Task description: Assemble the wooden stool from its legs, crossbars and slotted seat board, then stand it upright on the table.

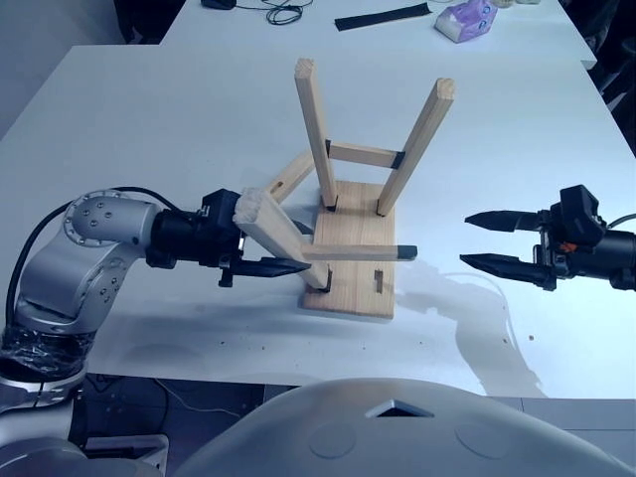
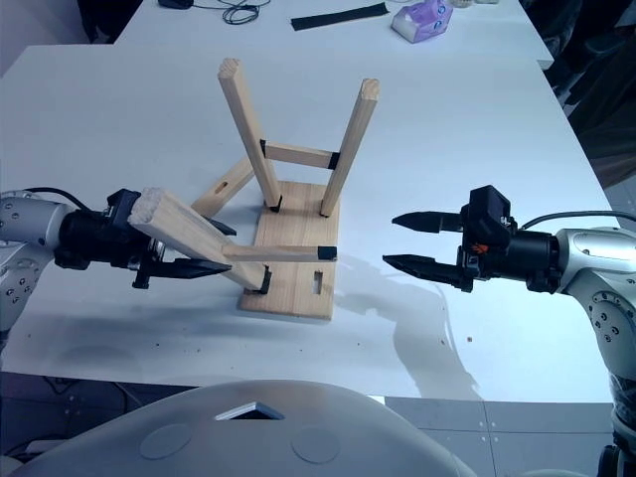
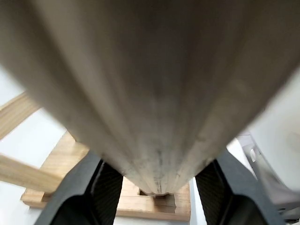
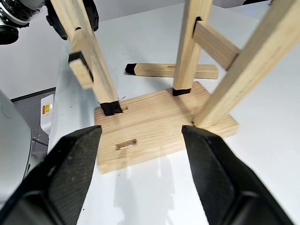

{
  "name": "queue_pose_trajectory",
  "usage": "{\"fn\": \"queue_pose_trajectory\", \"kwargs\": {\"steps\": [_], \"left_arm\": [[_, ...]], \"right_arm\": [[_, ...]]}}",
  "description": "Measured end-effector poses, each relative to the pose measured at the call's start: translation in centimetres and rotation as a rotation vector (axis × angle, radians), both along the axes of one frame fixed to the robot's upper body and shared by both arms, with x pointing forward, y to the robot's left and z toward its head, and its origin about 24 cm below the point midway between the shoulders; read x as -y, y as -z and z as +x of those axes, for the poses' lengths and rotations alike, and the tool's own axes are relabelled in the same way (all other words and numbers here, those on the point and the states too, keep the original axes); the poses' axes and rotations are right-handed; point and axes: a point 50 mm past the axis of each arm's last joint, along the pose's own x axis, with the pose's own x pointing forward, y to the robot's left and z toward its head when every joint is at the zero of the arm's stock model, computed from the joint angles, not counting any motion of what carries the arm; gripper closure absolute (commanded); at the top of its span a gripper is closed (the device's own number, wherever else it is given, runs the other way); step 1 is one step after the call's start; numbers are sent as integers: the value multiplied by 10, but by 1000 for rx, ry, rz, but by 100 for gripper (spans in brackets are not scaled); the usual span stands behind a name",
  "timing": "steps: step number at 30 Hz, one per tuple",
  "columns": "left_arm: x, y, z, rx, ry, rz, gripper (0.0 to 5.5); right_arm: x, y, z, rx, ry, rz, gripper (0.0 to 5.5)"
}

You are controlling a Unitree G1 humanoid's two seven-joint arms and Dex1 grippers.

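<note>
The slotted seat board (image 1: 350, 238) lies flat in the middle of the table. Two legs (image 1: 316, 129) stand upright in its far slots, joined by a crossbar (image 1: 363, 154). A third leg (image 1: 276, 227) leans toward my left side with its foot at the near left slot, and my left gripper (image 1: 278, 250) is shut on it. A crossbar (image 1: 360, 252) sticks out from this leg to the right. In the left wrist view the held leg (image 3: 150, 93) runs between the fingers (image 3: 96, 192). My right gripper (image 2: 390, 240) hovers open to the right of the board, holding nothing. Its fingers (image 4: 70, 173) frame the seat board (image 4: 159, 122).
Another crossbar (image 1: 288, 177) lies loose on the table behind the board on the left. One near slot (image 4: 125, 144) of the board stands empty. A tissue pack (image 1: 465, 20), a black strip (image 1: 383, 17) and cables (image 1: 283, 12) lie at the far edge.
</note>
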Motion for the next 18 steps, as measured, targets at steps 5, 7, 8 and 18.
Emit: {"fn": "queue_pose_trajectory", "kwargs": {"steps": [5, 7, 8, 18], "left_arm": [[1, 1, 0, 15, 9, 0, 338], [2, 1, 0, 16, 11, -3, 338], [2, 1, 0, 16, 11, -3, 338], [1, -7, 10, 19, -37, 7, 338]], "right_arm": [[0, 0, 0, -2, -2, 0, 234], [-1, 1, 0, -4, -5, 1, 234], [-1, 1, 0, -5, -7, 2, 234], [-1, 1, 0, -7, -14, 3, 234]]}}
